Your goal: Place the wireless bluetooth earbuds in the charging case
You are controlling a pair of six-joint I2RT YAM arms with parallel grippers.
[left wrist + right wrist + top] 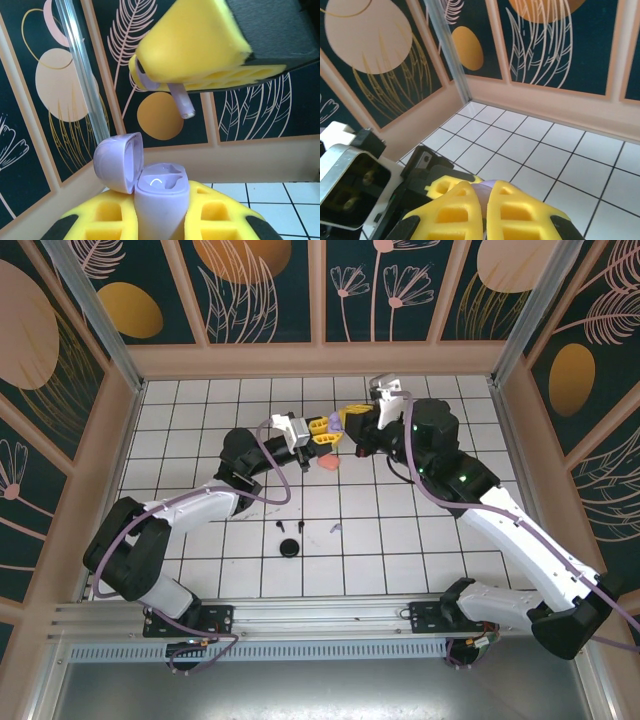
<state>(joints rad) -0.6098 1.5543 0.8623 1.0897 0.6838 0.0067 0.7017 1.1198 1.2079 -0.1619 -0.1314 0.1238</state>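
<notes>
Small lilac stemmed plastic earbud — pinched in right gripper, stem pointing down, slightly tilted. It hangs just above the open lilac plastic charging case — gripped upright by left gripper, lid back.

Lilac case and lilac earbud, yellow claw pads, white gridded tiles, dark leaf-patterned walls.

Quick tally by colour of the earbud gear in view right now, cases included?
Lilac: 3 (open case, held earbud, small loose piece)
Black: 3 (round case, two earbuds)
Pink: 1 (one item)
Total: 7
</notes>
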